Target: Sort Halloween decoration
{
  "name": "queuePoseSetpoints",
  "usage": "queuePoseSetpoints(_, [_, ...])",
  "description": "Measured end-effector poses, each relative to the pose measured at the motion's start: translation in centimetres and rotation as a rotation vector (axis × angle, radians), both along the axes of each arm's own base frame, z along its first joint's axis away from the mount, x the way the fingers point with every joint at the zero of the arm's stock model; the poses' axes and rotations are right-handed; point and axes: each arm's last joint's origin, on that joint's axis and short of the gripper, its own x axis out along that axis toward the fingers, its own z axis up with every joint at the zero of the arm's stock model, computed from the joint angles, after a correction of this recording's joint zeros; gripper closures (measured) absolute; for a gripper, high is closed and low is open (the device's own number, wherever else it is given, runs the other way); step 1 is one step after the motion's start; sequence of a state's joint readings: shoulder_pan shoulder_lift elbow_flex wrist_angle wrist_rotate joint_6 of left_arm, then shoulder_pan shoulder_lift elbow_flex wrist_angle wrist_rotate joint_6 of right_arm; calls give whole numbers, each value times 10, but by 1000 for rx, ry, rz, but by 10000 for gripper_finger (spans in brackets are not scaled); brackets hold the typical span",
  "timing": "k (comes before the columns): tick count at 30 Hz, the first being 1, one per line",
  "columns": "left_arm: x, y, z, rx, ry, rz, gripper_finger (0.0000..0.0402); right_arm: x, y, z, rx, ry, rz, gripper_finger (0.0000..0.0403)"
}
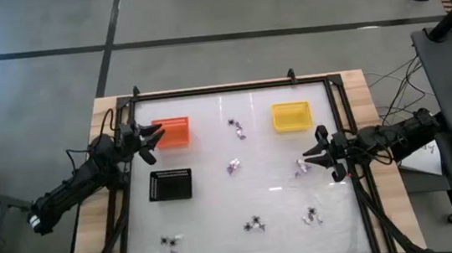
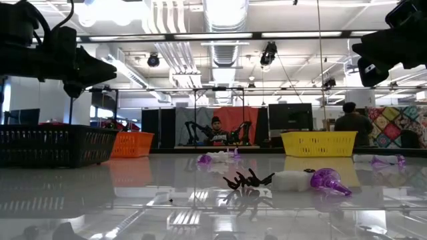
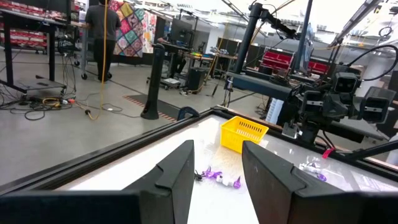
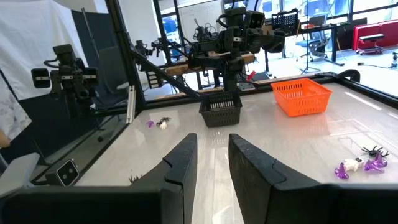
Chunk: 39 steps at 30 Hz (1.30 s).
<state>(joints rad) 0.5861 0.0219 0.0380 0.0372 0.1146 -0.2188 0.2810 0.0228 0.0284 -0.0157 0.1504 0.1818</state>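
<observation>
The decoration is tiny trinkets scattered on the glossy white table: purple and white ones in the middle point(image 1: 233, 166), near the far side point(image 1: 235, 127) and by the right arm point(image 1: 300, 167), black spider-like ones near the front point(image 1: 255, 224) point(image 2: 248, 180). My left gripper point(image 1: 154, 144) point(image 3: 217, 174) hovers open at the orange tray's point(image 1: 172, 132) left end. My right gripper point(image 1: 320, 154) point(image 4: 212, 165) is open just right of the trinkets by the right arm, raised off the table. Neither touches anything.
A yellow tray point(image 1: 290, 115) sits far right and a black tray point(image 1: 170, 185) left of centre. More trinkets lie near the front left point(image 1: 171, 242) and front right point(image 1: 311, 215). A black frame point(image 1: 230, 87) rims the table. People stand in the room beyond point(image 2: 351, 123).
</observation>
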Motion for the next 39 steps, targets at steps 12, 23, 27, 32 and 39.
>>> queuePoseSetpoints(12, [0,0,0,0,0,0,283,0,0,0,1,-2,0,321])
queuePoseSetpoints(23, [0,0,0,0,0,0,283,0,0,3,-8,-45,-14,321])
queuePoseSetpoints(27, [0,0,0,0,0,0,283,0,0,3,-12,-43,-11,321])
queuePoseSetpoints(32, [0,0,0,0,0,0,283,0,0,4,-14,-48,-11,321])
queuePoseSetpoints(39, [0,0,0,0,0,0,283,0,0,4,-71,-59,-11,321])
